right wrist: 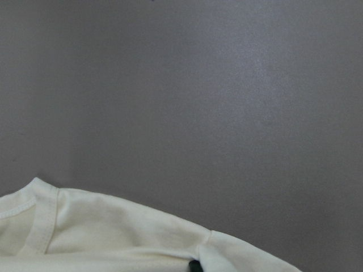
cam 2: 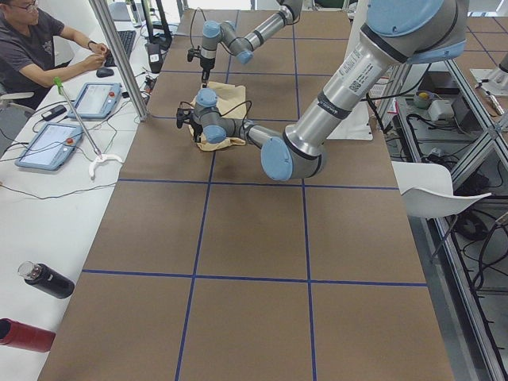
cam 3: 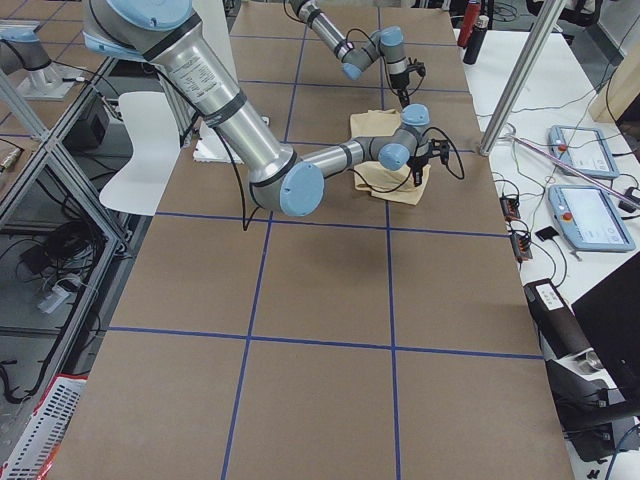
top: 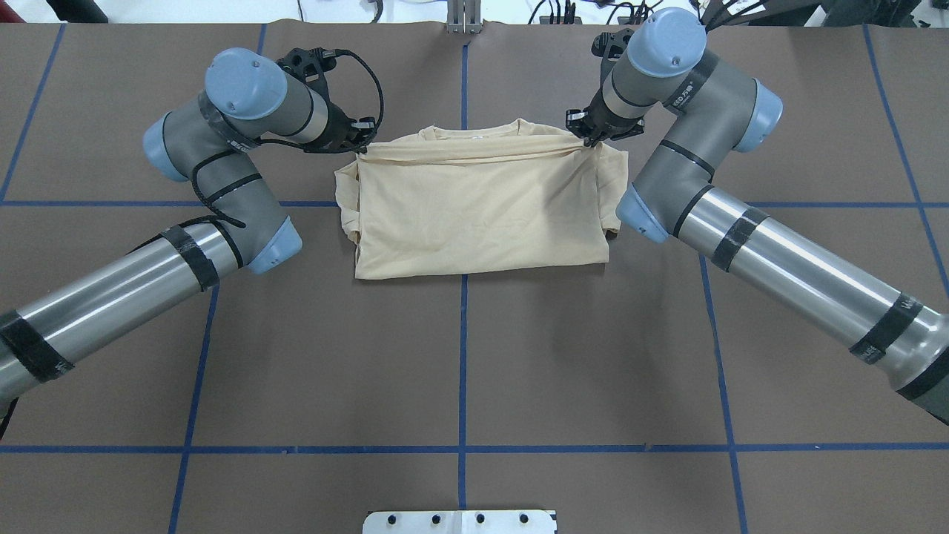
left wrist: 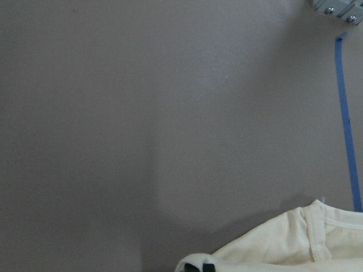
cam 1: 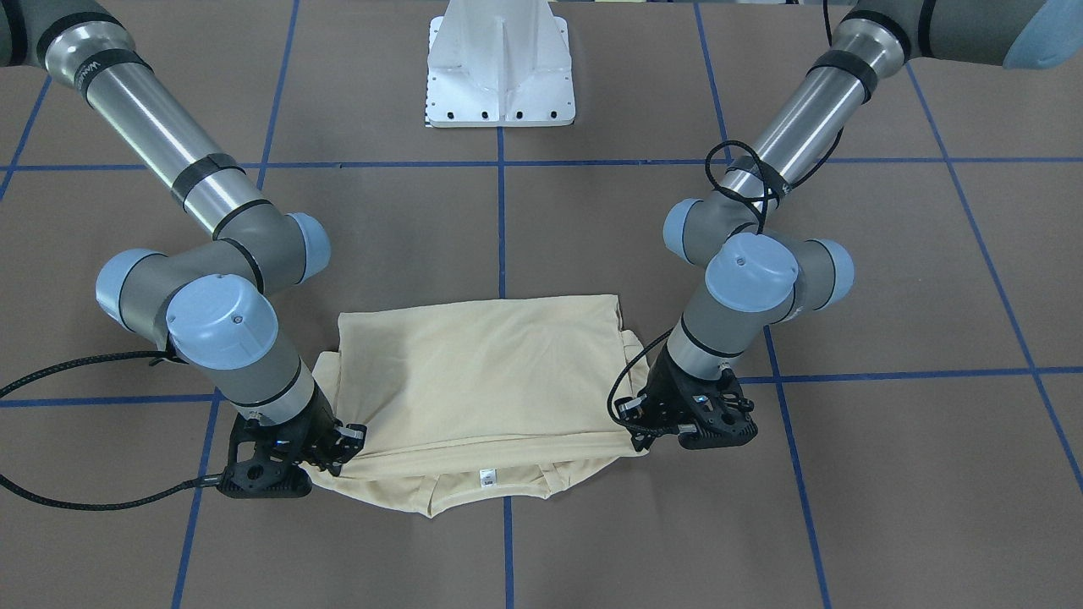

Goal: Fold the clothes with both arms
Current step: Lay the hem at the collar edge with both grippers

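Cream T-shirt (top: 474,215) edge (taut) pinched by left gripper (top: 362,146), right gripper (top: 591,141).

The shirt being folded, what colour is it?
The T-shirt is pale cream-yellow, clearest in the overhead exterior view.

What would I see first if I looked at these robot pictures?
The big grey left arm and right arm reach in from both sides; the left gripper and right gripper each pinch a corner of a cream T-shirt. It lies folded on the brown table, its top layer stretched between them.
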Motion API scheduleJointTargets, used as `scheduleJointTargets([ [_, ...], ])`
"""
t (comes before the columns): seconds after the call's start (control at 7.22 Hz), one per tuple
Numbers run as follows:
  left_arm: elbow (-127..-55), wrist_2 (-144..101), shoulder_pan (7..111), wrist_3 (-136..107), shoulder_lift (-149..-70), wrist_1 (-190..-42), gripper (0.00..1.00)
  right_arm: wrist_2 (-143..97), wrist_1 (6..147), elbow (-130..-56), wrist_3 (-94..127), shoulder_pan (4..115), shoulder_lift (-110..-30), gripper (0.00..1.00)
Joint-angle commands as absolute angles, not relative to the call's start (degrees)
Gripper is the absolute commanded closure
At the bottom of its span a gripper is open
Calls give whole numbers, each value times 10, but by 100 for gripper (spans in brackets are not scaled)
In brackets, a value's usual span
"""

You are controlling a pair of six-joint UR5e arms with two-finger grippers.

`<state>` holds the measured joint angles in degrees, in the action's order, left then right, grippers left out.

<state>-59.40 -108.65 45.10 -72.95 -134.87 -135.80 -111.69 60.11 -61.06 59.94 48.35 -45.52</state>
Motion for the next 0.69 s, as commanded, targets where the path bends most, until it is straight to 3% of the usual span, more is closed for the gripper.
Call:
scheduleJointTargets([
  [0.0,-593,-1086,451,-728,-1348,-1358,100,-1116,601,-610,599,484,-456,100],
  [0.42,-602,-1088,451,-724,-1357,-1359,100,-1117,600,-613,600,484,-447,100],
  [0.55,-606,-1088,451,-724,-1356,-1360,64,-1117,600,-613,599,484,-448,100],
])
